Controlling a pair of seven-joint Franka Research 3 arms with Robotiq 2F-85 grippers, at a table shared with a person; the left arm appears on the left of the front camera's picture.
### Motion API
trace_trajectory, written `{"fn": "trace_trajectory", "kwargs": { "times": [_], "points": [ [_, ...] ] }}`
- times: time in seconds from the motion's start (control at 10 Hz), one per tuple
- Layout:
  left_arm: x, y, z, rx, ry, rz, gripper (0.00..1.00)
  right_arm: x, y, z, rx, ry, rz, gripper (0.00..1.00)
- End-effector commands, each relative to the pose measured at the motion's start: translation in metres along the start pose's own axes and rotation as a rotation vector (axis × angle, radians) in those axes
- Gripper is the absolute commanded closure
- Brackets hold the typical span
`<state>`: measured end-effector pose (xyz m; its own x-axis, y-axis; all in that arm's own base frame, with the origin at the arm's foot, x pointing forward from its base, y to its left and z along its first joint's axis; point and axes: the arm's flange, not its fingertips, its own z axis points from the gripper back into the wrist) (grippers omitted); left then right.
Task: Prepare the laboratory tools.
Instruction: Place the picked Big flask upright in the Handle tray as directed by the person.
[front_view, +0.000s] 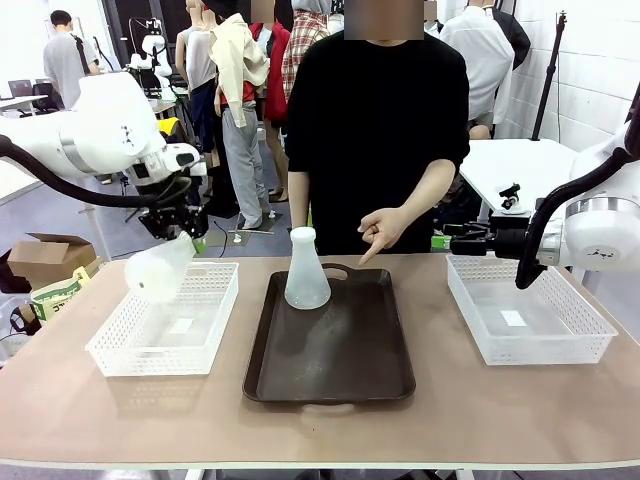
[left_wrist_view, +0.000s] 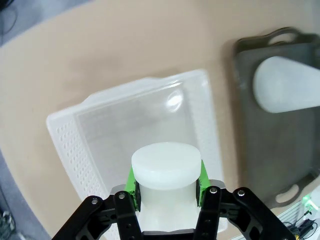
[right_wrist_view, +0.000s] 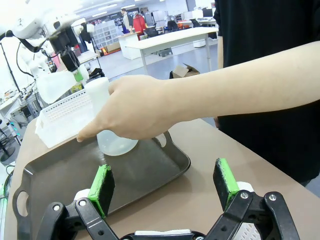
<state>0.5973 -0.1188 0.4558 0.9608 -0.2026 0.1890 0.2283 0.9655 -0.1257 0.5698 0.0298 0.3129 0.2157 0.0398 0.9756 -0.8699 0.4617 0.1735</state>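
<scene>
Flasks, both translucent whitish cones: one stands upright on the dark brown rectangular tray beneath the person's pointing hand; the other flask hangs tilted over the left white mesh basket, its neck clamped in the left claw. Right claw gapes wide, empty. A slipping neck could drop it.

We see the brown tray in the middle of the table. One flask stands on its far end. Left of the tray, the left gripper holds another flask, tipped sideways, over a white basket. A person's hand points down at the tray's far edge.
</scene>
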Motion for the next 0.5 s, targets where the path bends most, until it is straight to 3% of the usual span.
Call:
{"fn": "trace_trajectory", "kwargs": {
  "times": [0.0, 0.2, 0.4],
  "points": [
    [-0.019, -0.002, 0.034, -0.223, -0.199, -0.136, 1.0, 0.0, 0.001, 0.0, 0.008, 0.011, 0.006, 0.0],
    [-0.027, -0.011, 0.059, -0.429, -0.415, -0.316, 1.0, 0.0, 0.001, 0.0, 0.008, 0.011, 0.006, 0.0],
    [-0.035, -0.026, 0.07, -0.618, -0.536, -0.462, 1.0, 0.0, 0.001, 0.0, 0.008, 0.011, 0.006, 0.0]
  ]
}}
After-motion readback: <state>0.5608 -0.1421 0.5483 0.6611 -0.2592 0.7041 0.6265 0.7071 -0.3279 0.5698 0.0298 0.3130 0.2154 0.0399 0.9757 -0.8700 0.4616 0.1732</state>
